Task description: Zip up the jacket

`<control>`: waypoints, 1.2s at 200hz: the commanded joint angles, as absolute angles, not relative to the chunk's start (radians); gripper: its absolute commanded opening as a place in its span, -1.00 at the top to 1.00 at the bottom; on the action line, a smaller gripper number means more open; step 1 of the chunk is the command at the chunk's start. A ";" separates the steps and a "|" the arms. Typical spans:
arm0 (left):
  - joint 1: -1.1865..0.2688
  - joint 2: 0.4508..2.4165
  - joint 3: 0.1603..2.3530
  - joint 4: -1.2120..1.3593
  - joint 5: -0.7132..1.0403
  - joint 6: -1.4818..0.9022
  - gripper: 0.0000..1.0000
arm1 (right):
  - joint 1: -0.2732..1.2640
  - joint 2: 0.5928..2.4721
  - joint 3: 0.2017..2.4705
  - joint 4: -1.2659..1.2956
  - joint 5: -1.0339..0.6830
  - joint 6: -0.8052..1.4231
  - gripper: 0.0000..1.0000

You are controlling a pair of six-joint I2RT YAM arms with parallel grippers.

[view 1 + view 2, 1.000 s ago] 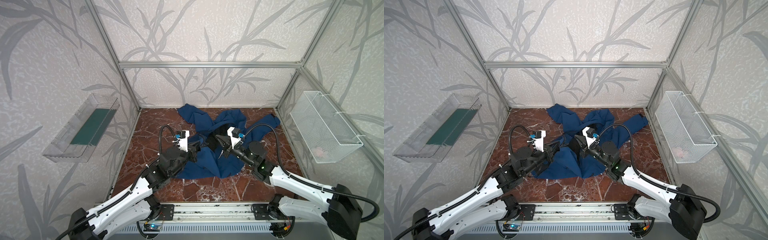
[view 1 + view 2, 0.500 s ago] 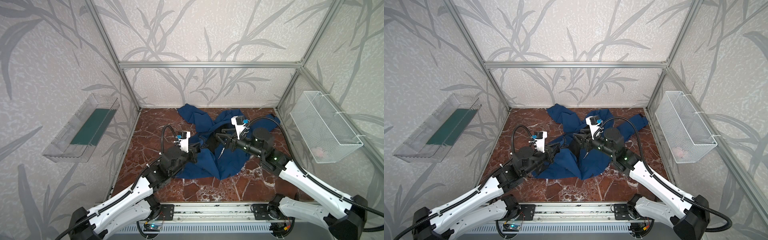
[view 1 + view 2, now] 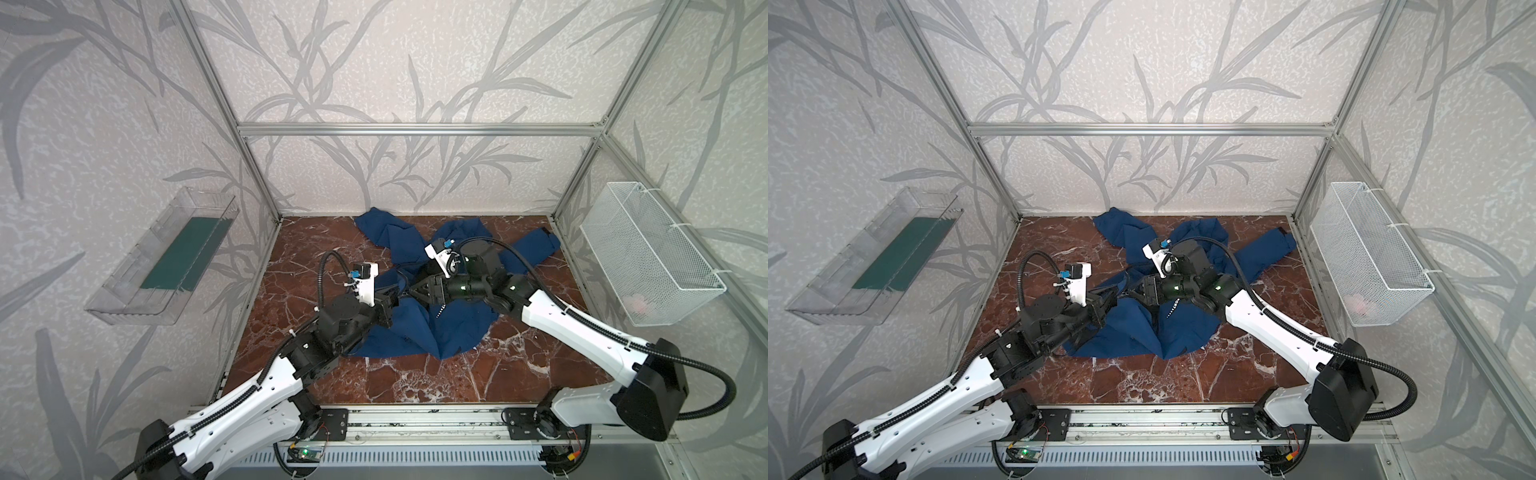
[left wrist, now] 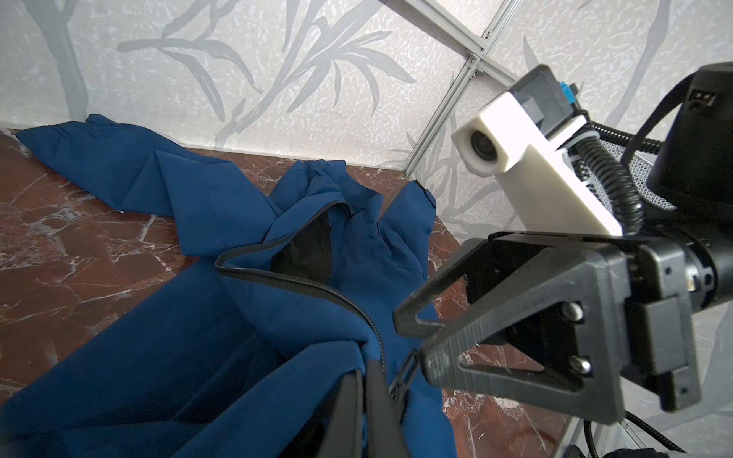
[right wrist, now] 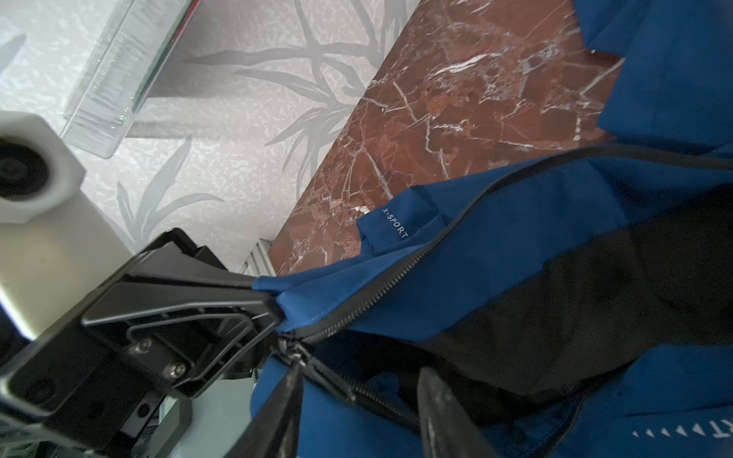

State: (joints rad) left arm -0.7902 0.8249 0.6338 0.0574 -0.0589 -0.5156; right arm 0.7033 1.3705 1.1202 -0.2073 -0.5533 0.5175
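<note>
The navy blue jacket lies crumpled and unzipped on the marble floor, black lining showing. My left gripper is shut on the jacket's front edge, right beside the zipper's lower end. Facing it, my right gripper is open. Its fingers straddle the zipper slider and its pull tab; one fingertip looks to touch the slider. White "X-SPORT" lettering shows on a folded flap.
A clear plastic tray hangs on the left wall and a white wire basket on the right wall. Aluminium posts frame the back corners. Bare marble floor lies in front of the jacket.
My right gripper has gone from shut to open, and its wrist has lifted and turned to face the left gripper at the zipper. The left gripper has kept its hold and place.
</note>
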 commanded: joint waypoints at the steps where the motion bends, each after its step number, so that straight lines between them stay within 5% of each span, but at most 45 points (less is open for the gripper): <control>1: -0.788 0.811 0.649 0.056 -0.077 -0.507 1.00 | 0.704 1.361 1.149 -0.195 -0.627 0.537 0.07; 111: -0.787 0.828 0.642 0.080 -0.076 -0.510 1.00 | 0.709 1.390 1.146 -0.148 -0.688 0.560 0.32; 163: -0.787 0.827 0.646 0.074 -0.074 -0.511 1.00 | 0.709 1.396 1.147 -0.145 -0.670 0.562 0.87; 177: -0.788 0.821 0.650 0.057 -0.074 -0.511 1.00 | 0.709 1.389 1.152 -0.154 -0.642 0.557 1.00; 240: -0.787 0.781 0.707 -0.104 -0.066 -0.500 1.00 | 0.747 1.370 1.266 -0.426 -0.360 0.409 1.00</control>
